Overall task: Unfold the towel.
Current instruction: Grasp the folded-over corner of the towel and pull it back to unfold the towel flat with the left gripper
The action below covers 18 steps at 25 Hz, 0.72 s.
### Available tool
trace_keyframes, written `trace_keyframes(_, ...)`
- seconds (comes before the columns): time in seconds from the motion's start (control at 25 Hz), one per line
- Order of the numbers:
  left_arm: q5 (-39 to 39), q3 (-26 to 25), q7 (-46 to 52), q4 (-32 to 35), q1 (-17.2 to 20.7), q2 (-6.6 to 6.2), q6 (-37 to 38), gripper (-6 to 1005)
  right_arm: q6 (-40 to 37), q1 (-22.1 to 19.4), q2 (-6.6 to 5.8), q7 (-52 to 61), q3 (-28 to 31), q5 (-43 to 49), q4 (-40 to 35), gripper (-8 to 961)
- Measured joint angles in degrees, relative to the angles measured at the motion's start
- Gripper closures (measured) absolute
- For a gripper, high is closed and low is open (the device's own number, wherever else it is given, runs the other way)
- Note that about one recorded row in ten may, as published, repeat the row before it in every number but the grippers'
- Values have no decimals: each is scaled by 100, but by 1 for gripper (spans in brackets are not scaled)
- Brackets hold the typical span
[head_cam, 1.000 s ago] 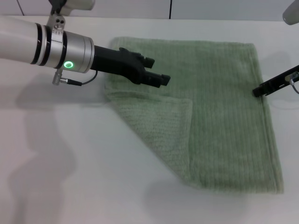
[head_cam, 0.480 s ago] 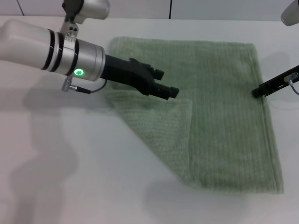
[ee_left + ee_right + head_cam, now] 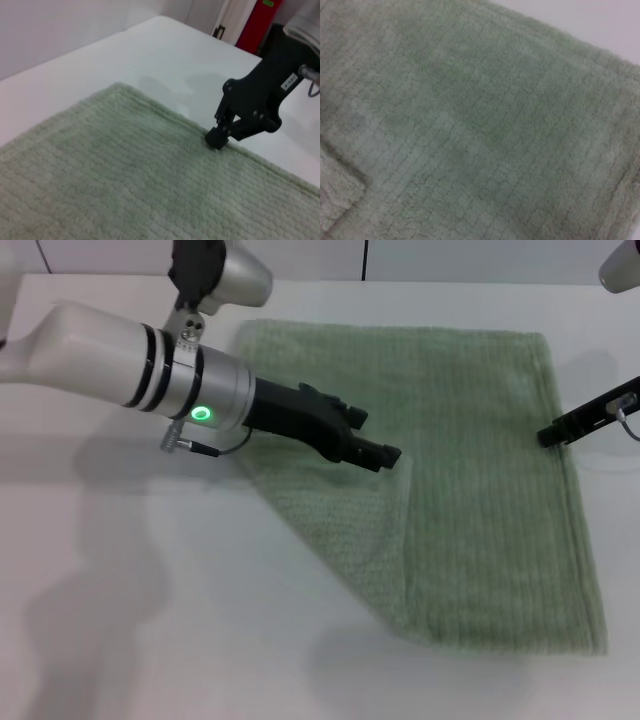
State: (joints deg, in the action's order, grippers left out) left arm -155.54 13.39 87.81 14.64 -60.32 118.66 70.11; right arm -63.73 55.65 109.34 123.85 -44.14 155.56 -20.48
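The pale green towel (image 3: 480, 470) lies flat on the white table. Its front left corner is folded over into a triangular flap (image 3: 345, 520). My left gripper (image 3: 378, 440) is open and hovers low over the flap's inner corner, near the towel's middle. My right gripper (image 3: 549, 436) is shut, with its tip resting on the towel's right edge; it also shows in the left wrist view (image 3: 218, 138). The left wrist view shows ribbed towel (image 3: 115, 180). The right wrist view is filled by the towel (image 3: 495, 120), with the flap's corner (image 3: 337, 197) at one side.
The white table (image 3: 150, 620) extends to the left of and in front of the towel. A white wall runs along the table's far edge (image 3: 450, 260). A red object (image 3: 260, 22) stands beyond the table in the left wrist view.
My left arm has moved right and toward the front, from over the towel's back left part to the flap's inner corner. The right gripper and the towel have not moved.
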Motion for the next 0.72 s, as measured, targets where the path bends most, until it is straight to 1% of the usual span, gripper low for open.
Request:
trace_keyframes(0.4,-1,54,-159,-587,-183,12,-708,185,20,7,-5,0,-48,0,0,953)
trace_keyframes(0.44,-1,47,-236,-774,-253,14,-995,185,25,8,-6,0,-53,0,0,953)
trace_keyframes(0.72,-11,28,-308,-1032,-383,25,-1406,185,27,13,-9,1,-53,0,0,954)
